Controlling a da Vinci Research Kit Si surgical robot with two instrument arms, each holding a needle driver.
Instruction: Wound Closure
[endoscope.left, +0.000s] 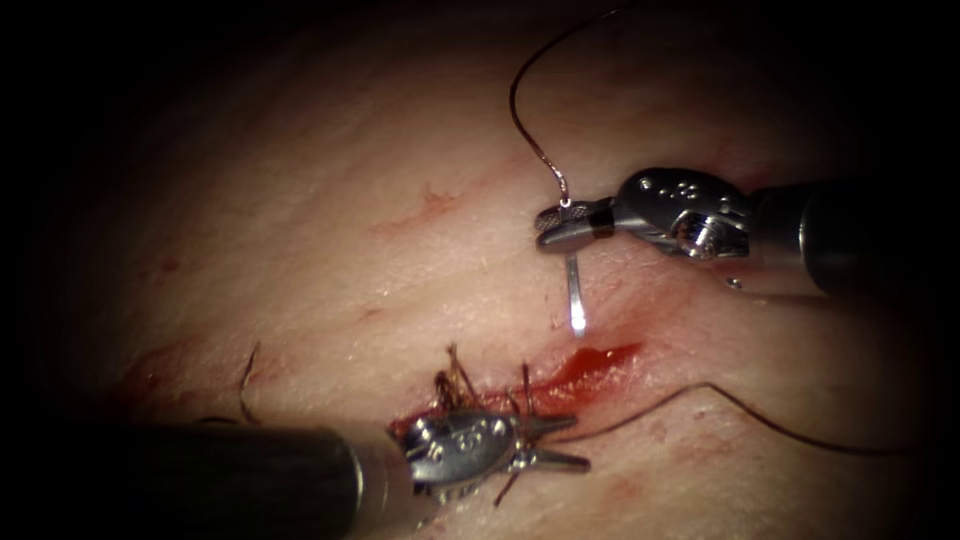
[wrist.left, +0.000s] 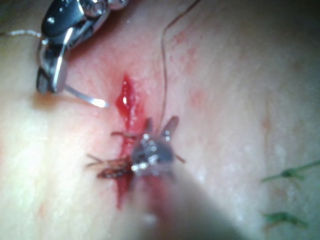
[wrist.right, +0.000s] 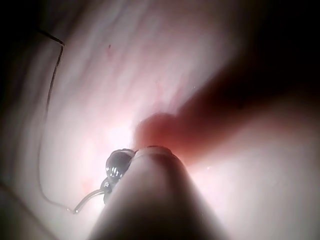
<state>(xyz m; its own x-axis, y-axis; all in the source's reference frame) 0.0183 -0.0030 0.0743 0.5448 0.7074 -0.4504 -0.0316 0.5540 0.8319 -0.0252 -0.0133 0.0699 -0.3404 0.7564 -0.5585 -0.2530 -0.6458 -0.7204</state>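
Observation:
My right tool (endoscope.left: 550, 226) comes in from the upper right, jaws shut on the curved needle (endoscope.left: 574, 290) near its thread end. The needle hangs down from the jaws, out of the tissue, its bright tip just above the open end of the cut (endoscope.left: 592, 364). In the left wrist view the same needle (wrist.left: 86, 98) points at the cut (wrist.left: 127, 102). Thread (endoscope.left: 525, 95) rises from the needle's end in a loop. My left tool (endoscope.left: 577, 443) lies over the stitched part of the cut, jaws open and holding nothing; its own view shows the tool (wrist.left: 160, 126) spread.
Knots with short cut thread ends (endoscope.left: 455, 382) close the cut's left part. Red fluid (endoscope.left: 580, 372) wets its open right end. A long thread (endoscope.left: 760, 415) trails over the tissue (endoscope.left: 330, 230) to the right. Green stitches (wrist.left: 289, 173) sit aside.

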